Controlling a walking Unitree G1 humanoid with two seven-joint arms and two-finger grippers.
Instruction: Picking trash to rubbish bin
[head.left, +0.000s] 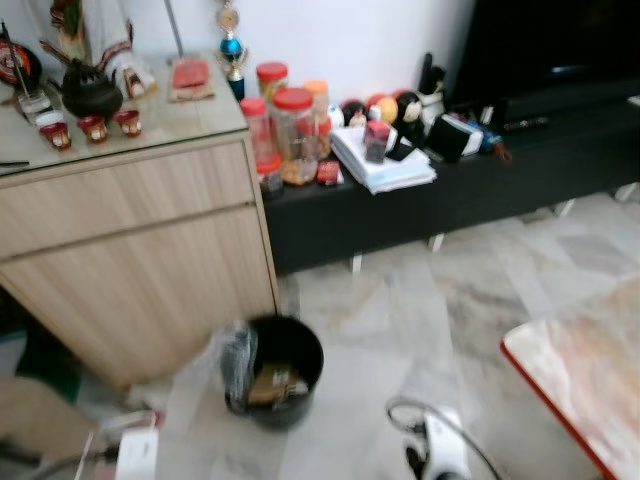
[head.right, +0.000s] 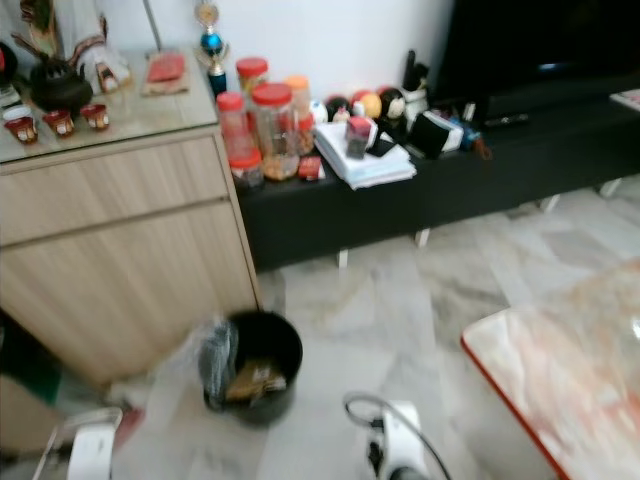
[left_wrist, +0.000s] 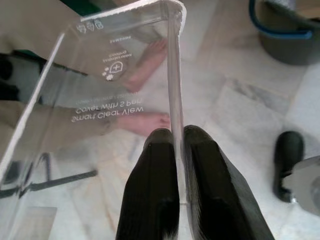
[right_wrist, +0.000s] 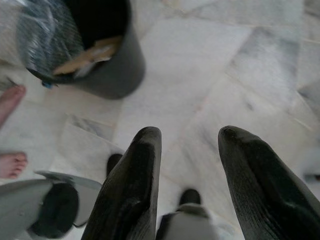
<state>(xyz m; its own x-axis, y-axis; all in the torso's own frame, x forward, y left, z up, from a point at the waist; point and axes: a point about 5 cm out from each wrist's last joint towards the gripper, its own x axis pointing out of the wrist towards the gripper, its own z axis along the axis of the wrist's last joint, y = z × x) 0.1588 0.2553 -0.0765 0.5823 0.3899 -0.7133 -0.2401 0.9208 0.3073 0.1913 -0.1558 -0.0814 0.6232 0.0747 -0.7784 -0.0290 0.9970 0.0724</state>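
Clear packaging (left_wrist: 100, 95) reading "Smart Clear View" is pinched by left end effector (left_wrist: 177, 135); right end effector (right_wrist: 192, 137) gapes.

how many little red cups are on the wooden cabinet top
3, in a short row on the light wooden cabinet top near its left end, in front of the dark teapot: left cup, middle, right.

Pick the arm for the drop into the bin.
Left. Its claw is shut on the clear plastic package, and the round black rubbish bin stands nearby. The right claw is open, empty.
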